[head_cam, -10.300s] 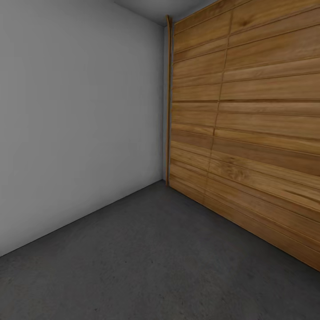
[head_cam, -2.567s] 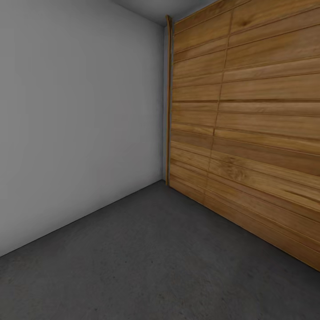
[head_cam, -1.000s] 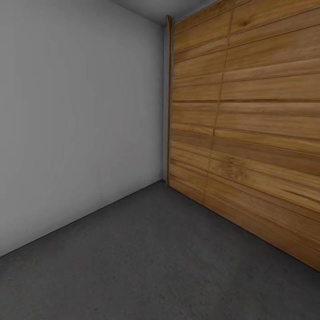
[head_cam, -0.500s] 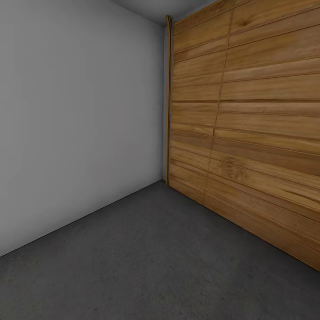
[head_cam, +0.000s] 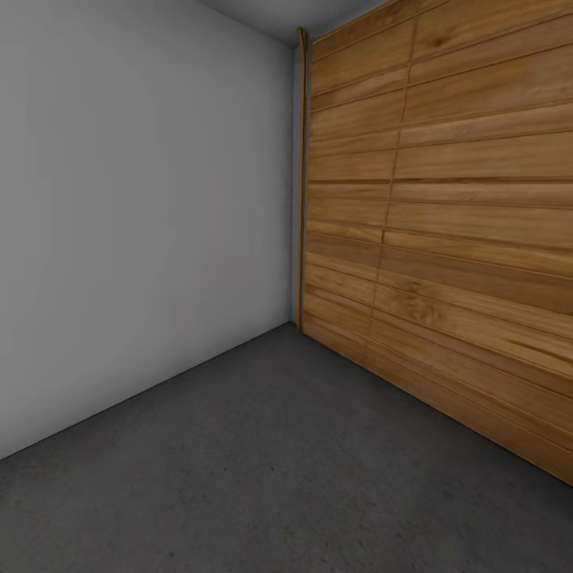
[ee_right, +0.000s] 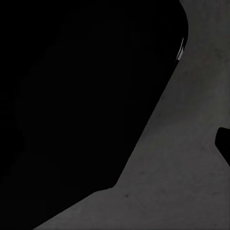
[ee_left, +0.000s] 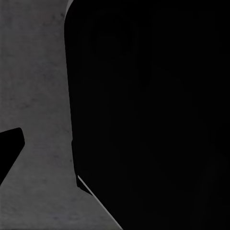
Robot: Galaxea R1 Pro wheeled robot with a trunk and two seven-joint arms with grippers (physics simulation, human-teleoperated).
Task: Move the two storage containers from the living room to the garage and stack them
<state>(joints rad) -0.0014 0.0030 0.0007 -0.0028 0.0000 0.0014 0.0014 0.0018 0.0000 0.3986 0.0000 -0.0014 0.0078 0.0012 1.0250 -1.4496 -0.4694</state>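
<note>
Garage corner in the head view: dark floor (head_cam: 263,469) running up to the plank door (head_cam: 446,239), grey wall (head_cam: 135,223) left of it. Both wrist views add mottled floor beside big black shapes; can't tell either gripper's jaw state.

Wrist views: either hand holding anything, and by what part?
Cannot tell. Both wrist views show a large black shape over dark grey floor; no fingers or held thing can be made out. The head view shows wall and wooden door.

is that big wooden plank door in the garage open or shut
Shut. The plank door runs unbroken from its frame at the corner beside the grey wall down to the dark floor, with no gap or opening showing.
</note>
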